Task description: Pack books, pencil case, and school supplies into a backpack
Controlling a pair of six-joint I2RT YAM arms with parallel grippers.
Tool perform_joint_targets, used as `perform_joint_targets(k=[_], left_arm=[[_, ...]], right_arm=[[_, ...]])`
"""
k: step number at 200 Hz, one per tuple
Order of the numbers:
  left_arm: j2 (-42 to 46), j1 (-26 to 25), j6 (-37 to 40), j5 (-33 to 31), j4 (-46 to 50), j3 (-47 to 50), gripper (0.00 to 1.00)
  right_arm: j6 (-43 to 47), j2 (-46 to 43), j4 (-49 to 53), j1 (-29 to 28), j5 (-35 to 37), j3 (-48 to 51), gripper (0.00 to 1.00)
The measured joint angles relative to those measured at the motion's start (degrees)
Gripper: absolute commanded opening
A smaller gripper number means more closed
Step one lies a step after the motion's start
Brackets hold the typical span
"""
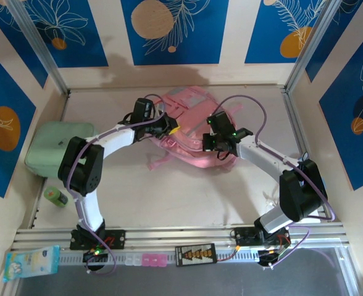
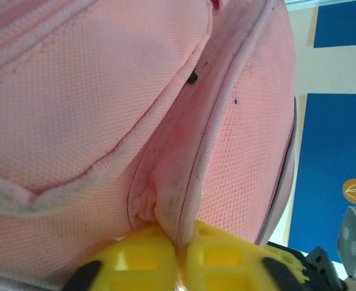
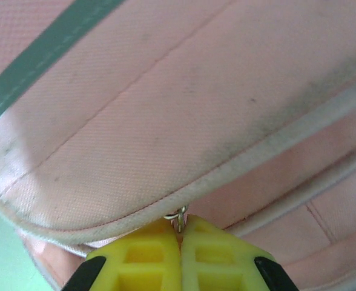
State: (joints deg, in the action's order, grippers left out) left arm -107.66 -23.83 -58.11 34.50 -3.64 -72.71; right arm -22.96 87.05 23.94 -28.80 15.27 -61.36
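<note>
Backpack [image 1: 189,106], pink woven fabric, piped seams: a fold is pinched by left gripper [image 2: 178,241]. Metal zip ring [image 3: 179,214] is clamped by right gripper [image 3: 181,229].

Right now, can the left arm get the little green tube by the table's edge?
Probably yes, but not straight away. The left gripper is pinching a fold of the backpack, so it must let go first. The green tube lies in the open beside that arm, with nothing on it.
</note>
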Motion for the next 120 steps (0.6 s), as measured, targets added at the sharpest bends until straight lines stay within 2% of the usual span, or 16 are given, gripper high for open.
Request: perform_joint_targets(k=[32, 40, 85, 120], left_arm=[[2.5, 2.5, 3.9, -1.2, 1.3, 1.6, 0.46], [4.3, 3.2, 4.7, -1.7, 1.5, 3.1, 0.49], [17.2, 6.3, 6.6, -5.7, 3.0, 12.5, 0.55], [20.9, 6.3, 4.9, -6.9, 2.1, 18.0, 0.54]], right_arm=[[4.5, 0.6, -1.7, -0.5, -6.3, -0.4, 0.0], [5.0, 1.3, -1.8, -1.1, -7.5, -1.0, 0.0], [5.3, 7.9, -4.3, -6.3, -13.6, -6.6, 0.0], [4.5, 13.7, -6.6, -10.0, -16.7, -12.2, 0.0]])
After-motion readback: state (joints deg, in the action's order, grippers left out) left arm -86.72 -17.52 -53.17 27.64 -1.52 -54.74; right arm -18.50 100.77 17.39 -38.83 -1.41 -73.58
